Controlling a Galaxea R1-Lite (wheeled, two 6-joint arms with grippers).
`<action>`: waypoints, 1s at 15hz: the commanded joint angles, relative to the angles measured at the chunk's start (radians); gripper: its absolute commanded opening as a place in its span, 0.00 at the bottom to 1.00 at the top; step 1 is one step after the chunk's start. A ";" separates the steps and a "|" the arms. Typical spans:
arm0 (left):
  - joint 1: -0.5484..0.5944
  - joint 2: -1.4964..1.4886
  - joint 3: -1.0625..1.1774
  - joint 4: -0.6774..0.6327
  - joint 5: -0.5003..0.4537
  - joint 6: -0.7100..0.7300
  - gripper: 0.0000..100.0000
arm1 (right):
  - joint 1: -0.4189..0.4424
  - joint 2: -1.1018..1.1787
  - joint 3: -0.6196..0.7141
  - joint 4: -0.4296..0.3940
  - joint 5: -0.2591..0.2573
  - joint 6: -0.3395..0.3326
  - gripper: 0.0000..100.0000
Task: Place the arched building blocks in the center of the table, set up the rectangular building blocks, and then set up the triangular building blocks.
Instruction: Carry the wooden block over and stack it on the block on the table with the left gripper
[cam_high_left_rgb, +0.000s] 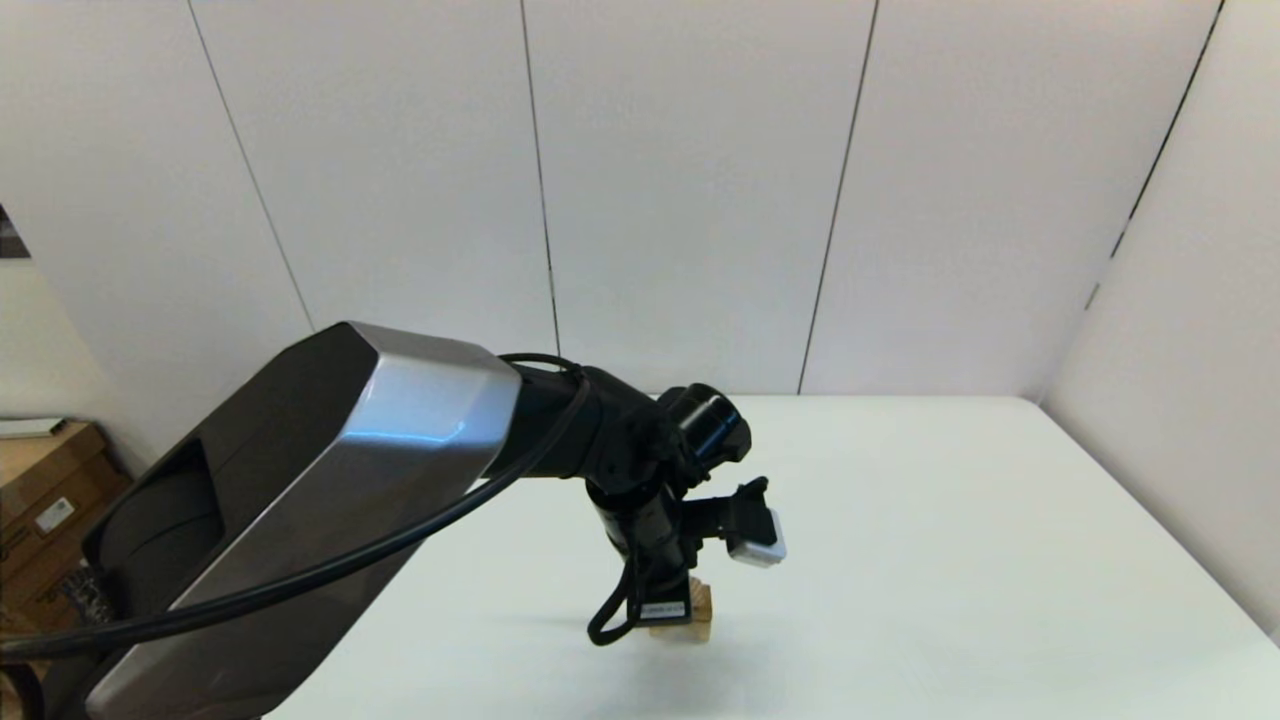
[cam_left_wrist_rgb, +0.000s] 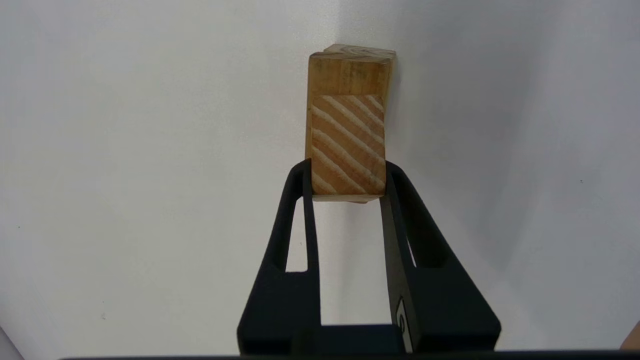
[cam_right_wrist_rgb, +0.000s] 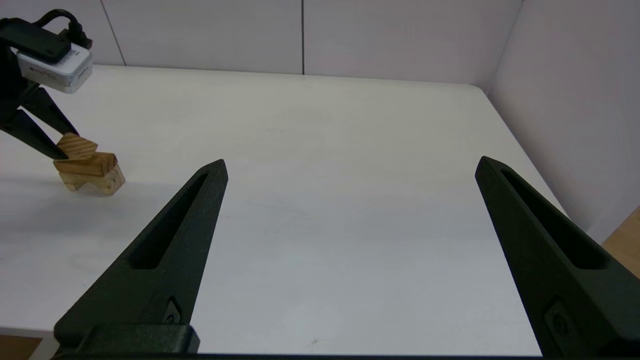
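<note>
Left gripper (cam_left_wrist_rgb: 347, 182) jaws clamped on the triangular block (cam_left_wrist_rgb: 347, 145), one finger (cam_left_wrist_rgb: 299, 210) on each side of its near end. Striped end-grain face points at the camera. A second wooden block (cam_left_wrist_rgb: 350, 70) shows directly past it, at 12 o'clock from the striped face, touching or just under it; can't tell which block that is. White bench (cam_left_wrist_rgb: 150, 150) fills the rest of the view, with shadow at 3 o'clock from the blocks.

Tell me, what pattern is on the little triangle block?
Slanted light and brown stripes cover the triangular block held in the left claw, clearest in the left wrist view.
</note>
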 joint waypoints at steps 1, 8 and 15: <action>0.000 -0.007 0.000 0.003 0.000 0.004 0.00 | 0.001 0.000 0.002 0.000 0.001 -0.001 1.00; -0.001 -0.004 -0.002 0.000 0.003 0.039 0.00 | 0.001 0.000 0.002 0.000 0.001 -0.001 1.00; -0.001 -0.001 -0.002 0.002 0.006 0.076 0.00 | -0.001 0.000 0.002 0.000 0.001 -0.001 1.00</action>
